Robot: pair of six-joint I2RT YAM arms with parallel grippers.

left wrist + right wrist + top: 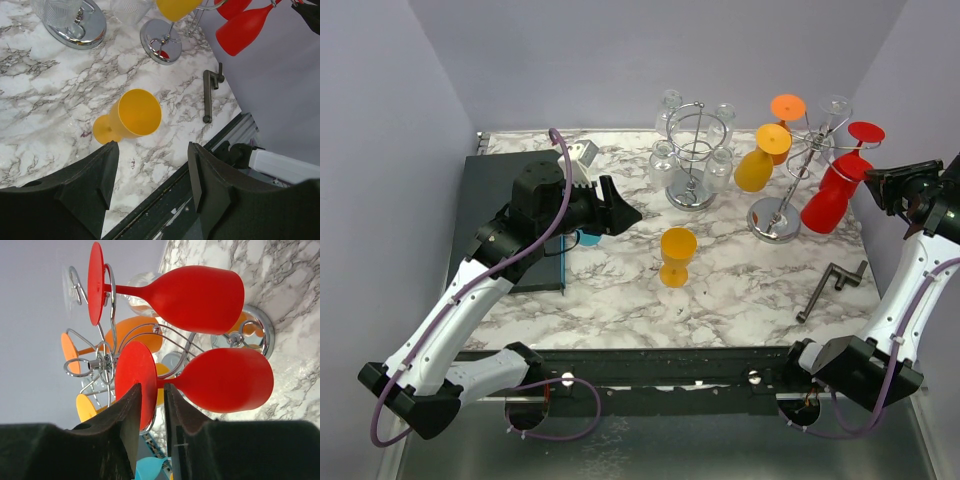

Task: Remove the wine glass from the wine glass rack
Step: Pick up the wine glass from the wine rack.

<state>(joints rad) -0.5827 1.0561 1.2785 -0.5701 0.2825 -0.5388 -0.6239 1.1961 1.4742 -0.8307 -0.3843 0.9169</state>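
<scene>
Arm bases, two, at the near edge. Marble table (pixel 620 300): grey crank handle (pixel 831 290) lying front right; yellow goblet (pixel 678 256) standing upright near the centre, apart from both arms. Left gripper (pixel 620 212): hovering left of the goblet, jaws spread, nothing between them. Teal object (pixel 588 238): mostly hidden beneath that gripper, kind not determinable. Dark mat (pixel 500 230): left side, largely covered by the left arm. Right gripper (pixel 153 390): at the table's right edge, fingers drawn close on either side of the foot of a red wine glass (pixel 225 380); whether the pads press the foot cannot be told, as the fingers hide the contact. Red wine glass: hanging tilted, bowl down, on the wine glass rack (pixel 788 185), with a second red glass (pixel 200 297) just beside it. Same rack: orange glass (pixel 755 170) on its left side, one clear glass (pixel 835 105) faint against the wall. Second stand (pixel 692 165): chrome, left of the rack, holding clear glasses, count uncertain.
</scene>
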